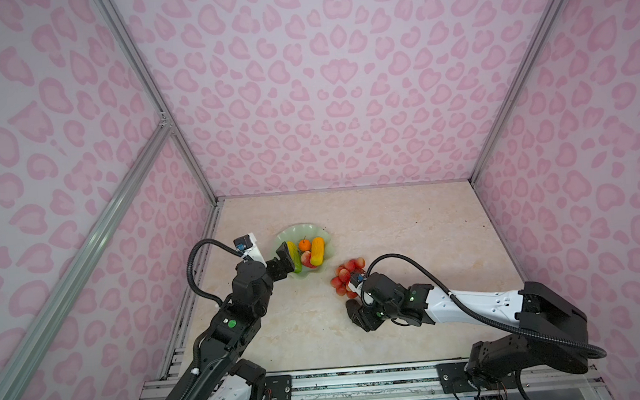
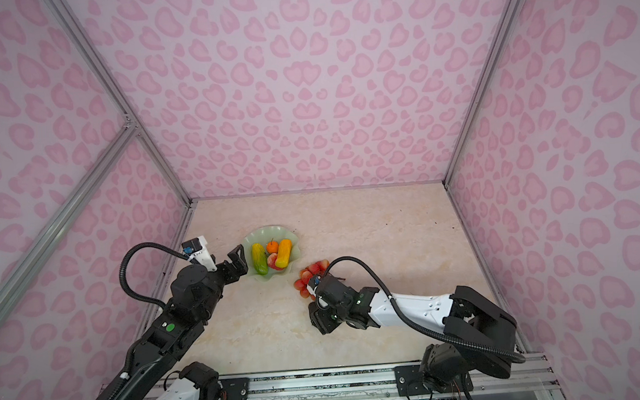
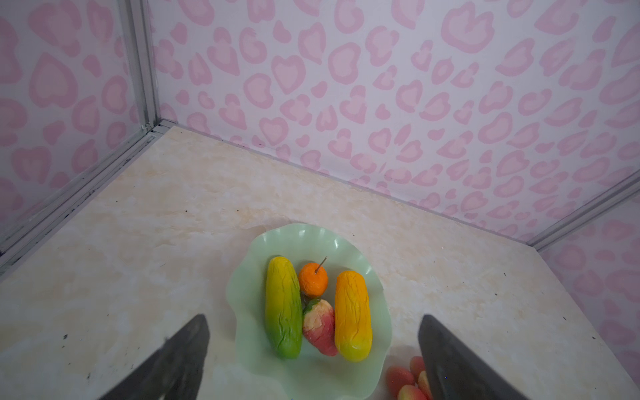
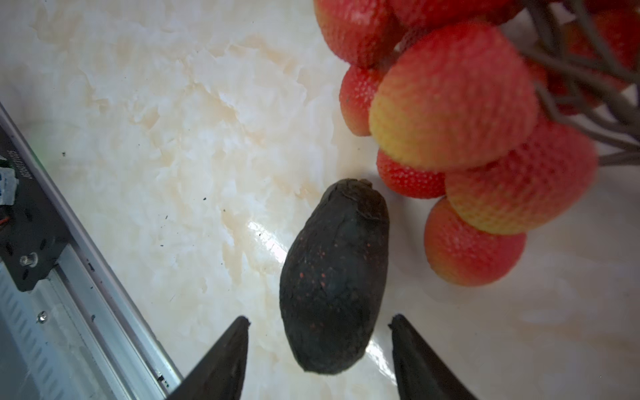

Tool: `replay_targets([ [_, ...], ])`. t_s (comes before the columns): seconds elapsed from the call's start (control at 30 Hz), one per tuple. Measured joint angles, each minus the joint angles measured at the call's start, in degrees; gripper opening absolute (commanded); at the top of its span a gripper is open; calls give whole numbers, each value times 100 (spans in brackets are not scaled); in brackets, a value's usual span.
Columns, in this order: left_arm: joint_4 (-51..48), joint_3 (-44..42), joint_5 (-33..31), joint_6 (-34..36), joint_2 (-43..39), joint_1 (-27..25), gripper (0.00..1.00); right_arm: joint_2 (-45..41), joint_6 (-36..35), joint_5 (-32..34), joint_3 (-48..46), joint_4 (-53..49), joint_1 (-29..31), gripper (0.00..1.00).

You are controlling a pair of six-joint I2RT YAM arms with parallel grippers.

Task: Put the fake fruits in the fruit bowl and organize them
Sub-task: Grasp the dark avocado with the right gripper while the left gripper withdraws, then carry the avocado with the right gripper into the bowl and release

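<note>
The pale green fruit bowl (image 1: 293, 231) (image 3: 311, 239) holds a green-yellow oblong fruit (image 3: 283, 308), a small orange (image 3: 312, 280), a strawberry (image 3: 320, 329) and a yellow-orange oblong fruit (image 3: 352, 315). My left gripper (image 1: 287, 258) (image 3: 312, 317) hovers open at the bowl's near-left rim, holding nothing. The red-pink grape bunch (image 1: 344, 273) (image 4: 457, 104) lies on the table right of the bowl. A dark avocado (image 4: 334, 277) lies beside it. My right gripper (image 1: 356, 315) (image 4: 318, 318) is open, its fingers either side of the avocado's end with gaps showing.
Pink patterned walls close in the marble table on three sides. An aluminium rail (image 1: 359, 377) (image 4: 86, 277) runs along the front edge, close to the right gripper. A metal corner post (image 3: 142, 62) stands beyond the bowl.
</note>
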Motion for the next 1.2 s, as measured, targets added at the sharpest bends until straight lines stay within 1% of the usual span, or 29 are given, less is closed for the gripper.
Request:
replay_targets([
  [0.1, -330, -372, -175, -184, -664, 0, 97, 306, -66, 11, 214, -131, 7, 55],
  [0.17, -544, -584, -321, -328, -1165, 0, 98, 516, -103, 22, 363, -205, 7, 46],
  [0.3, -763, -870, -612, -505, -1886, 0, 99, 745, -190, 50, 597, -243, 50, 31],
  [0.37, -839, -977, -737, -595, -2153, 4, 98, 774, -264, 164, 697, -339, 138, 28],
  [0.5, -1003, -1027, -916, -645, -2337, 4, 97, 671, -518, 267, 935, -702, 356, 27],
  [0.6, -1082, -1027, -975, -706, -2350, 4, 97, 555, -787, 382, 1287, -885, 398, 27],
  [0.73, -1158, -1027, -988, -745, -2393, 4, 97, 697, -1333, 739, 2155, -1036, 382, 27],
  [0.83, -1252, -1029, -955, -750, -2457, 4, 97, 1126, -1757, 876, 2966, -1040, 372, 28],
  [0.97, -1344, -1069, -833, -772, -2603, 4, 97, 2046, -2218, 970, 4168, -1003, 273, 27],
  [1.07, -1416, -1099, -715, -787, -2761, 4, 97, 2763, -2461, 964, 5007, -1001, 157, 27],
  [1.2, -1526, -1108, -533, -776, -2977, 4, 97, 3604, -2623, 887, 5827, -1095, 0, 28],
])
